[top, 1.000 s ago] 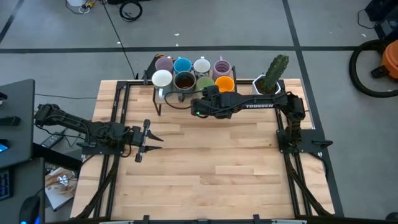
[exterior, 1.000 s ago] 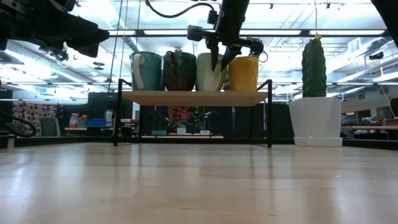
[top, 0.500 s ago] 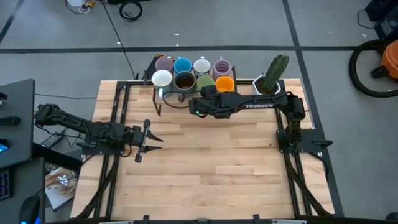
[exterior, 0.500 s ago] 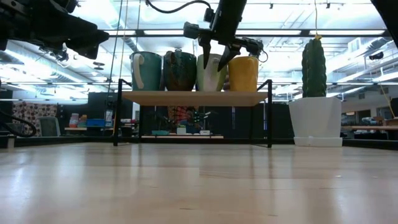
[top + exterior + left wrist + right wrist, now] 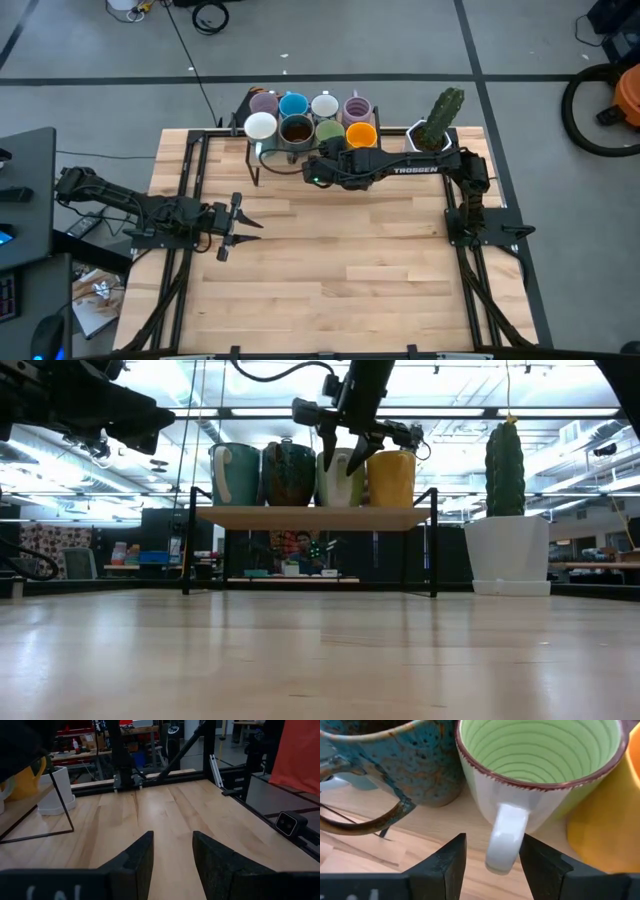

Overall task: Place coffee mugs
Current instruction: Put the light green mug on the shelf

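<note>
While overhead hides it, the right wrist shows parted fingers [image 5: 492, 857] flanking the green mug's [image 5: 540, 770] handle.

Arm lettering: white "TROSSEN" — on the dark right arm [image 5: 420, 169], near the table's far edge, seen from above.
Other text: none readable.

Both arms were matte black, built of jointed tubular links; the right arm [image 5: 420, 169] bore white "TROSSEN" lettering, and a black cable looped above its wrist.
</note>
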